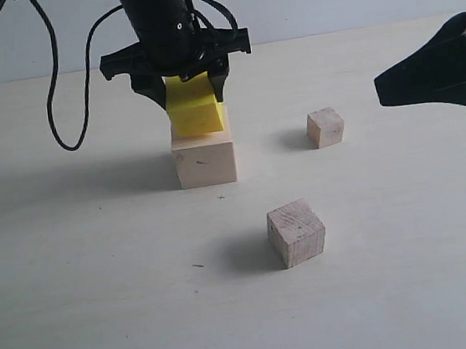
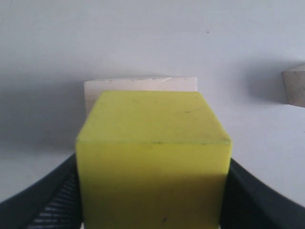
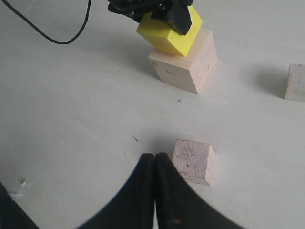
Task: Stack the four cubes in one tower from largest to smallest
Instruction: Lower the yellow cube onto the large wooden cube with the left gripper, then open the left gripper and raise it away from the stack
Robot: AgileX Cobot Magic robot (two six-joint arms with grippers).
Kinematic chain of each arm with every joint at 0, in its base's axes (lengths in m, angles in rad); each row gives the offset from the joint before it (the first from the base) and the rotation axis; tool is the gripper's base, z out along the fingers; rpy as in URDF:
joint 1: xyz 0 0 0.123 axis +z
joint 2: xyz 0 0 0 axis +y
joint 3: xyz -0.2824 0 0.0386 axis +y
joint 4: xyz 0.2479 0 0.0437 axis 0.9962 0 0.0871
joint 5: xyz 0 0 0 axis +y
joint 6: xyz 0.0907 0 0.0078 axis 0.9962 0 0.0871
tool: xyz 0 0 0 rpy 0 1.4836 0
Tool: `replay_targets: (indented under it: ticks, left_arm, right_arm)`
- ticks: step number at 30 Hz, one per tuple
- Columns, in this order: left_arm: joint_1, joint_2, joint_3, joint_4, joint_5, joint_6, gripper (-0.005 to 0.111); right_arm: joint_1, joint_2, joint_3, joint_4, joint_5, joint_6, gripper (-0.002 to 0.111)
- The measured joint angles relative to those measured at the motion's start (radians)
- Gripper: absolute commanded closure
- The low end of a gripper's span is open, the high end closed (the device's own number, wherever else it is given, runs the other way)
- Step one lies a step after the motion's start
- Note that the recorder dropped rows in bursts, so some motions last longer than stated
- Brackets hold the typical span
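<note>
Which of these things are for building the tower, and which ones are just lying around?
For the tower:
- largest pale cube
- yellow cube, gripped in the left hand
- medium grainy cube
- smallest cube

Just lying about:
- white scrap on the table

— What on the pale table [image 1: 80, 310]?
— One big pale wood cube [image 1: 204, 161] near the middle. One medium grainy wood cube [image 1: 296, 233] nearer the camera. Then the smallest pale cube [image 1: 326, 127] off right, all apart.
</note>
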Motion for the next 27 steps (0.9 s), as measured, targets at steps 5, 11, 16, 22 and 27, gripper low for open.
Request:
replay_targets:
  ticks: [5,11,16,22,27]
  left_arm:
    - [0.000,0.000,0.000,-0.007,0.000,0.002,0.039]
    - [0.000,0.000,0.000,-0.013,0.000,0.002,0.039]
    - [0.000,0.000,0.000,-0.013,0.000,0.002,0.039]
    - [0.000,0.000,0.000,-0.014,0.000,0.002,0.039]
    - [0.000,0.000,0.000,-0.016,0.000,0.002,0.039]
  right_arm:
    - [0.000,0.000,0.000,0.000,0.000,0.000,0.108]
    - [0.000,0.000,0.000,0.000,0.000,0.000,0.108]
    - [0.000,0.000,0.000,0.000,0.000,0.000,0.108]
    - [0.000,0.000,0.000,0.000,0.000,0.000,0.108]
    - [0.000,0.000,0.000,0.000,0.000,0.000,0.108]
